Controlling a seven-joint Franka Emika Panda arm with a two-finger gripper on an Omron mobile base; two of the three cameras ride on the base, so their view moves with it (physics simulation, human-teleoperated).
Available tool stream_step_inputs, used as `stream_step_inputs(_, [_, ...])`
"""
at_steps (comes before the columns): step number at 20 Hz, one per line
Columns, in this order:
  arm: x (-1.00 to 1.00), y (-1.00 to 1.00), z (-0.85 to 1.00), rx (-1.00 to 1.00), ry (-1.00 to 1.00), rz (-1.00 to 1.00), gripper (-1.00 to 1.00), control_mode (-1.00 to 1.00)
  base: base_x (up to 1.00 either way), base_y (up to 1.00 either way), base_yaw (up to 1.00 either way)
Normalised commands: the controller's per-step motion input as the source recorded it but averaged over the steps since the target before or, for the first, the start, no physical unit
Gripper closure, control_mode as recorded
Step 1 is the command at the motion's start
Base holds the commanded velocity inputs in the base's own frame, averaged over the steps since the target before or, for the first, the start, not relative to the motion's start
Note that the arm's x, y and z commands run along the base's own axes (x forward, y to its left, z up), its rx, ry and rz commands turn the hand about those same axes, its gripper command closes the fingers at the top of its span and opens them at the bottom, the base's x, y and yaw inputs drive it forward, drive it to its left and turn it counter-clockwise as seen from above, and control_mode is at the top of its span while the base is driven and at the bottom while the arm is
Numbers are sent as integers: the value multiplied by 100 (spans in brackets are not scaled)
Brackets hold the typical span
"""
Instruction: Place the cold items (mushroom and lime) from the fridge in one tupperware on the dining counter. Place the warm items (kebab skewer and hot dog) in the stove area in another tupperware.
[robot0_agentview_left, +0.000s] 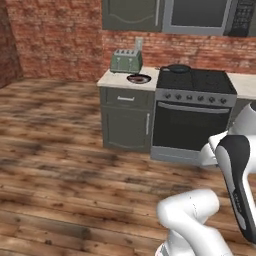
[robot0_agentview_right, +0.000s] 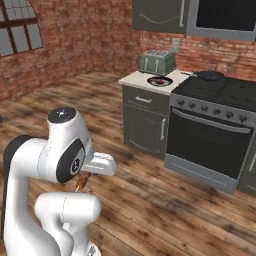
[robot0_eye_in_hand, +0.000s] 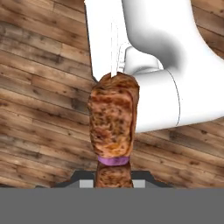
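Observation:
The kebab skewer (robot0_eye_in_hand: 113, 122), browned meat chunks with a purple slice on a thin stick, stands between my gripper's (robot0_eye_in_hand: 113, 182) dark fingertips, which are shut on it. In the right base view the kebab skewer (robot0_agentview_right: 82, 182) hangs under the hand, tucked close to the arm over the wood floor. On the counter left of the stove (robot0_agentview_left: 196, 81) lies a dark plate (robot0_agentview_left: 139, 78) (robot0_agentview_right: 160, 81) with something reddish on it, too small to name. The mushroom, lime, fridge, tupperware and dining counter are out of view.
A green toaster (robot0_agentview_left: 126, 61) (robot0_agentview_right: 157, 62) stands at the back of the counter. A black pan (robot0_agentview_left: 175, 68) (robot0_agentview_right: 209, 75) sits on the stove's rear burner. The oven door (robot0_agentview_right: 207, 145) and grey cabinet (robot0_agentview_left: 126, 120) face me across open wood floor.

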Motion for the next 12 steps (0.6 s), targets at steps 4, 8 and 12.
stream_step_inputs(4, [0,0,0,0,0,0,100,100,-81,-35,0])
stream_step_inputs(8, [0,0,0,0,0,0,100,100,-90,-23,-5])
stream_step_inputs(12, [0,0,0,0,0,0,100,100,-99,-8,-9])
